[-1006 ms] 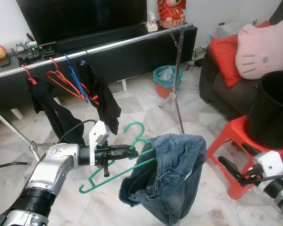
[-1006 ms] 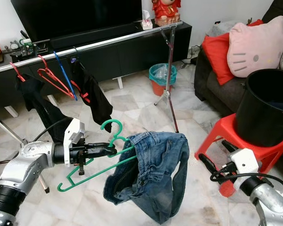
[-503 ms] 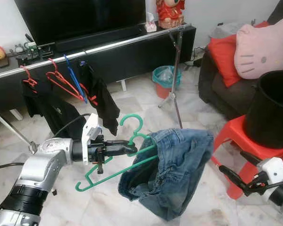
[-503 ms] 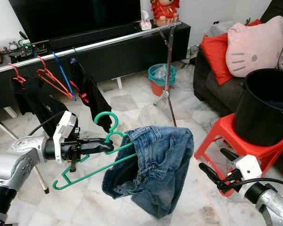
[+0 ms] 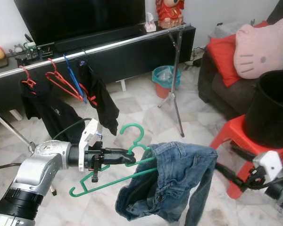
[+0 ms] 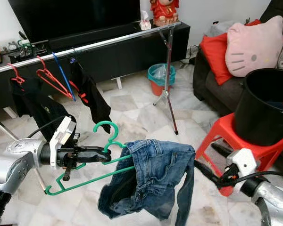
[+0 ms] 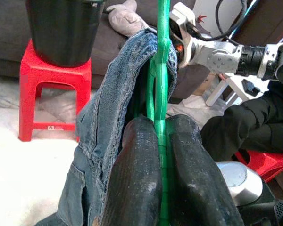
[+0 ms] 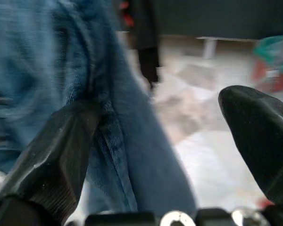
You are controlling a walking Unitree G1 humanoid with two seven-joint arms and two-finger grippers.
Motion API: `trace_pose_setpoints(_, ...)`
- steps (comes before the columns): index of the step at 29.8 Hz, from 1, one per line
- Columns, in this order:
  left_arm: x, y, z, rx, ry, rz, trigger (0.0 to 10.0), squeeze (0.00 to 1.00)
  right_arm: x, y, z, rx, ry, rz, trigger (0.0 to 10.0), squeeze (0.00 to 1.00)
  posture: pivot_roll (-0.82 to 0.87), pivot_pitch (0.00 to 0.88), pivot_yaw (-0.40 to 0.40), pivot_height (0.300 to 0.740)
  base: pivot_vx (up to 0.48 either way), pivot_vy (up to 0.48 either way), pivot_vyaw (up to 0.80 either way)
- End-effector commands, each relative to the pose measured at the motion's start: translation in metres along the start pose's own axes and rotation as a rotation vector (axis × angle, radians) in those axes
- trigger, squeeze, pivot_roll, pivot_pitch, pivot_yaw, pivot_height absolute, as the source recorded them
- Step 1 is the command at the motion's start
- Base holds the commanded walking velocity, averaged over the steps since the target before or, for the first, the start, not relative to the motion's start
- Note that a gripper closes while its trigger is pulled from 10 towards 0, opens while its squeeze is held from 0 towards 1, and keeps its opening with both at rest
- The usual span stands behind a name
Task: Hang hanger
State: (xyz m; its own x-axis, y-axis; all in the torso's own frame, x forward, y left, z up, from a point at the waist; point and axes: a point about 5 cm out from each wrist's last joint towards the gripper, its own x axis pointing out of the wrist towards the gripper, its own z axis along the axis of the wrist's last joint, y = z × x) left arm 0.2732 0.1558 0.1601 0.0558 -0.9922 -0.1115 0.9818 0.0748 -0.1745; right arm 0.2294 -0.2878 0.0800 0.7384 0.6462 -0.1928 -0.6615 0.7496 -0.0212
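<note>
Behind, the rail (image 5: pixel 108 45) waits. Left claw (image 5: pixel 125 156), pinching the green hanger (image 5: pixel 114 179) with jeans (image 5: pixel 167 183), is still below the rail, so hanging remains undone; right claw (image 6: pixel 203 172), spread, nears the jeans.

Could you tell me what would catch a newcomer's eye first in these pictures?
Blue jeans draped over a green hanger, held mid-air by the left tool above the marble floor. Behind runs a silver rail with hung clothes; the open right tool sits beside the jeans.
</note>
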Motion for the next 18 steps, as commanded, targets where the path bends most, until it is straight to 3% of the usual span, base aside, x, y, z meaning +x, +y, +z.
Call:
trace_pose_setpoints(1, 0.001, -0.004, 0.017, 0.061, -0.058, -0.043, 10.0, 0.00, 0.004, 0.011, -0.002, 0.038, 0.006, 0.101, 10.0, 0.00, 0.06, 0.011, 0.094, 0.740, 0.000, 0.000, 0.00)
trace_pose_setpoints(9, 0.001, -0.004, 0.016, 0.062, -0.058, -0.040, 10.0, 0.00, -0.003, 0.005, 0.000, 0.017, 0.044, 0.083, 10.0, 0.00, 0.06, 0.000, 0.092, 0.740, 0.000, 0.000, 0.00)
trace_pose_setpoints(15, 0.003, -0.002, 0.013, 0.062, -0.053, -0.032, 10.0, 0.00, -0.010, -0.009, 0.002, -0.057, 0.079, -0.036, 10.0, 0.00, 0.05, 0.000, 0.093, 0.740, 0.000, 0.000, 0.00)
trace_pose_setpoints(18, 0.004, -0.001, 0.012, 0.059, -0.051, -0.029, 10.0, 0.00, -0.012, -0.006, 0.002, -0.015, 0.071, 0.000, 10.0, 0.00, 0.05, 0.000, 0.094, 0.740, 0.000, 0.000, 0.00)
